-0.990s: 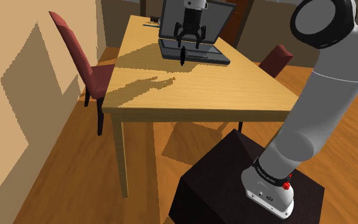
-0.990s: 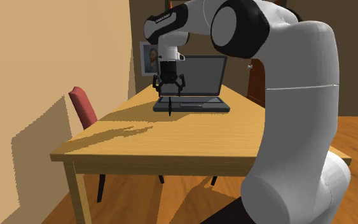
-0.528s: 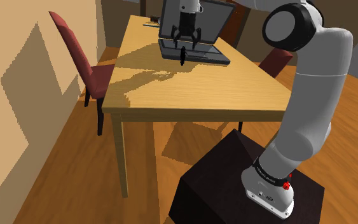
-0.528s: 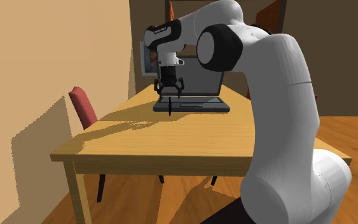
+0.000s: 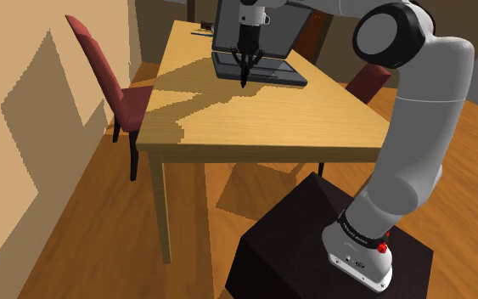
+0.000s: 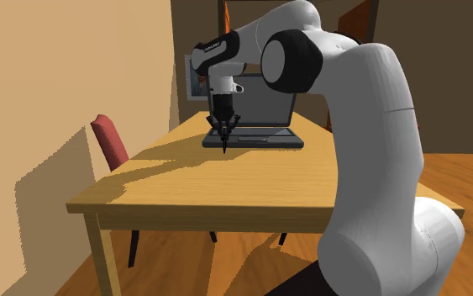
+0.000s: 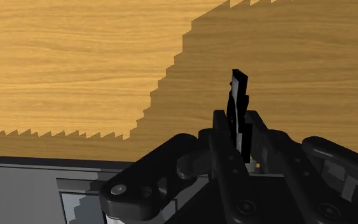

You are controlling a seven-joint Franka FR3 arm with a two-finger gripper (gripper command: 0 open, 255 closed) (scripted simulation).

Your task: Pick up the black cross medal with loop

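Medal [image 7: 238, 105] sits edge-on in the wrist view, a thin black piece clasped between the jaws. They are clenched on its upper part, and the rest of it pokes out beyond them. In the upper middle of the shoulder view it hangs as a short dark sliver [image 5: 244, 81] under the closed jaws. In the second exterior view its lower tip [image 6: 224, 145] points down at the wood. I cannot tell whether that tip is touching the surface or just above it.

Beneath it lies the wooden tabletop [image 5: 254, 119], with the arm's shadow across it. Just behind the medal is an open laptop [image 5: 271, 73], whose front edge is close to the hanging tip. Farther off, a red chair [image 5: 101, 64] stands at the left of the shoulder view, and a framed portrait [image 6: 197, 80] hangs on the back wall.

I judge that the grasp is made and the lift is the step in hand. To do it well, keep the squeeze steady and raise the hand straight up. A slim flat piece pinched high up could swing or slip if it is jerked. Any sideways drift should go toward the open wood, not the laptop, so the tip does not catch the laptop's edge. Move slowly until a clear gap shows under the tip.
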